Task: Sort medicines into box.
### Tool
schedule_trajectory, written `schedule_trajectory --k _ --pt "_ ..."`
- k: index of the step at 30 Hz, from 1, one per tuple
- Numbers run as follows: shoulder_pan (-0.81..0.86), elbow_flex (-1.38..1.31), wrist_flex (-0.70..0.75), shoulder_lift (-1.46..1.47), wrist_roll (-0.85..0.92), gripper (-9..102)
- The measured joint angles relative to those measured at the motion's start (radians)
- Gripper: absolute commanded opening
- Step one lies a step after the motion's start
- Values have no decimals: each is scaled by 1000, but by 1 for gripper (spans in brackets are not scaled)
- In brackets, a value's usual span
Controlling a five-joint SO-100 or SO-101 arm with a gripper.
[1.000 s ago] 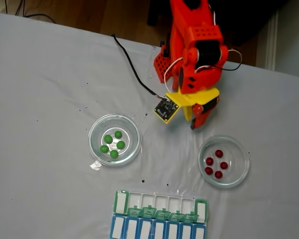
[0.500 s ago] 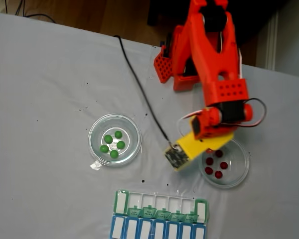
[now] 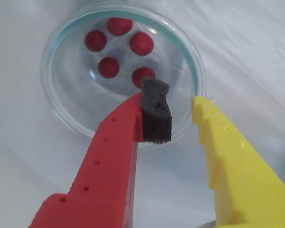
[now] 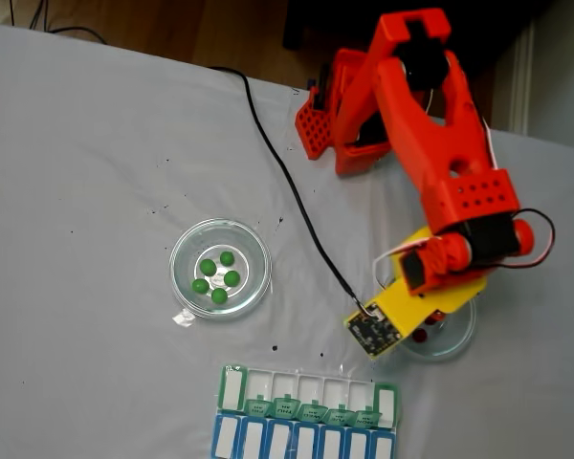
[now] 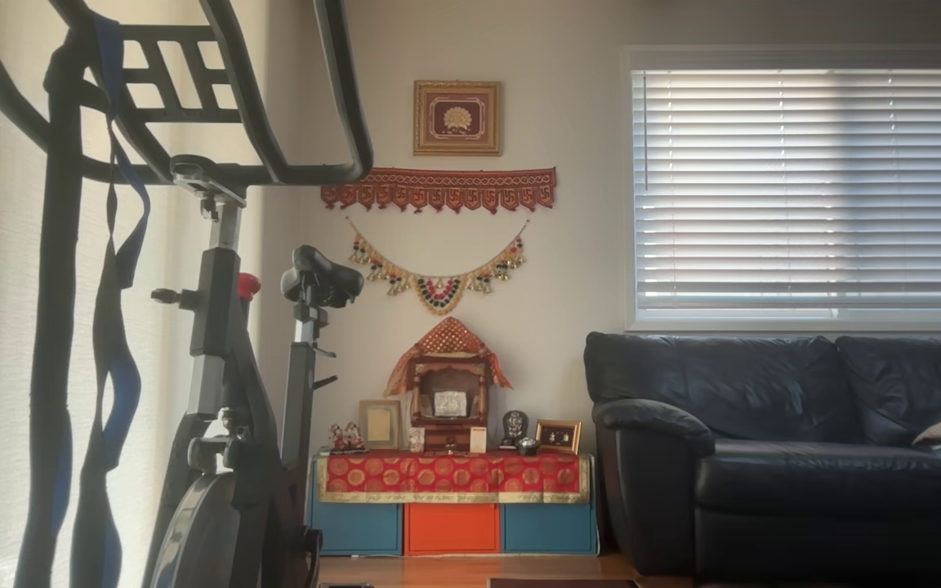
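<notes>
Overhead, the jaws are hanging open and empty above the glass dish [image 3: 61,114] holding five red pills [image 3: 108,67].

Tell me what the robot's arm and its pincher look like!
The arm is chunky bright orange-red plastic with little rows of holes. Its gripper has one red finger tipped with a dark grey foam pad and one yellow toothed finger. A black cable trails across the table.
</notes>
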State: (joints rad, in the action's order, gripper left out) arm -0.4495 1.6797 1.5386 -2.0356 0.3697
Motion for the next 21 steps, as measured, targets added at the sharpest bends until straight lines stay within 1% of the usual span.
schedule_trajectory --k 4,7,12,21 --pt "-32 -15 12 12 -8 11" --pt "-41 -15 3 12 -8 9" --pt "-41 -15 -15 52 -14 8" --pt "-41 -46 -60 130 -29 12"
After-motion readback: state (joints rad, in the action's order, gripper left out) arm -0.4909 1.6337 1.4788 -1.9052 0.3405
